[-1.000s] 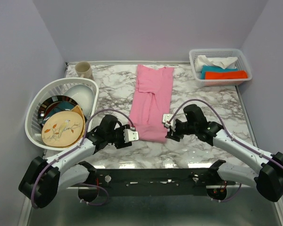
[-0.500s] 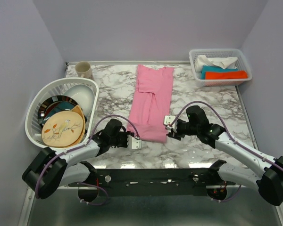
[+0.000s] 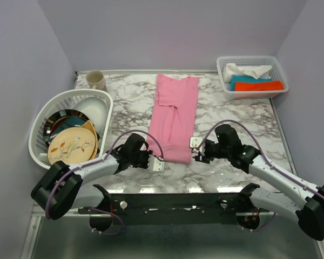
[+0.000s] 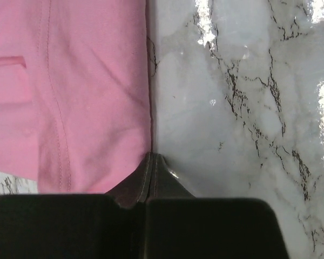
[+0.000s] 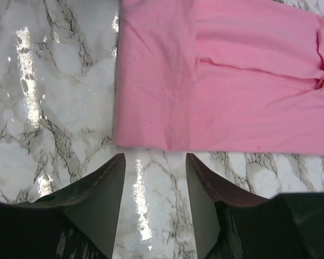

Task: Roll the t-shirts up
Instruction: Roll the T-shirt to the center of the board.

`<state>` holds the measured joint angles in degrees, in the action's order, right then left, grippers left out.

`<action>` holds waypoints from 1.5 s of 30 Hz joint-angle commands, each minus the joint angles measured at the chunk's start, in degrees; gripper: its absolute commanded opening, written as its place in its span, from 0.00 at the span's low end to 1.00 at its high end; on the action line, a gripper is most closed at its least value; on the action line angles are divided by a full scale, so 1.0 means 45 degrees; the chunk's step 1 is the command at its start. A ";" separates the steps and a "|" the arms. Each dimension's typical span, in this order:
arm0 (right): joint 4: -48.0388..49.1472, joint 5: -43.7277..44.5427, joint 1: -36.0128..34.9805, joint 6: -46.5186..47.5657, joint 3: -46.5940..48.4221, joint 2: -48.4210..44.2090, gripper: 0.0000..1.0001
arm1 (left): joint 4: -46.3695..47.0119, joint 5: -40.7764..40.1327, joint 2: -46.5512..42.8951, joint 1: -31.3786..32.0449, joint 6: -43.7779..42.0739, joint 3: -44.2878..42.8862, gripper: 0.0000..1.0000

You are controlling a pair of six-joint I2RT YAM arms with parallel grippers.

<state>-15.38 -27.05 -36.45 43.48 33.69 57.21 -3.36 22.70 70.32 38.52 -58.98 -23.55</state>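
The t-shirt (image 3: 174, 116) is plain pink; the table (image 3: 237, 114) is white marble, grey-veined. At two o'clock, a white basket (image 3: 254, 94) holds teal, orange and white cloths (image 3: 257, 85).

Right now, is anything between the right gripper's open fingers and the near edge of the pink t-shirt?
Nothing. Only a thin strip of bare marble table separates the right gripper from the pink t-shirt hem. The right wrist view shows it.

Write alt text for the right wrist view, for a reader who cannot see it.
A folded pink t-shirt lies flat on a marble table, with one corner of its near edge just beyond the tips of the right gripper. The jaws are open and touch no fabric; bare marble shows between them.
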 commanded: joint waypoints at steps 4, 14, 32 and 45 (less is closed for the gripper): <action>-0.0627 -0.0667 -0.0084 0.1176 -0.0728 -0.1558 0.58 | -0.2649 0.0502 0.0544 0.0150 0.2732 -0.1871 0.00; -0.0587 -0.0513 -0.0084 0.1001 -0.0495 -0.1191 0.60 | -0.2613 -0.0708 -0.0881 0.0170 0.3072 -0.1271 0.40; -0.0704 -0.0591 -0.0084 0.0727 -0.0788 -0.1248 0.60 | -0.3100 -0.0982 0.0701 0.0170 0.2520 -0.1602 0.42; -0.0509 -0.0532 -0.0084 0.0845 -0.0534 -0.0566 0.59 | -0.3629 -0.0435 -0.0376 0.0092 0.3205 -0.1973 0.63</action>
<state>-17.23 -28.58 -36.45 47.42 30.17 53.17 -17.19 19.20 66.32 39.13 -45.28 -30.74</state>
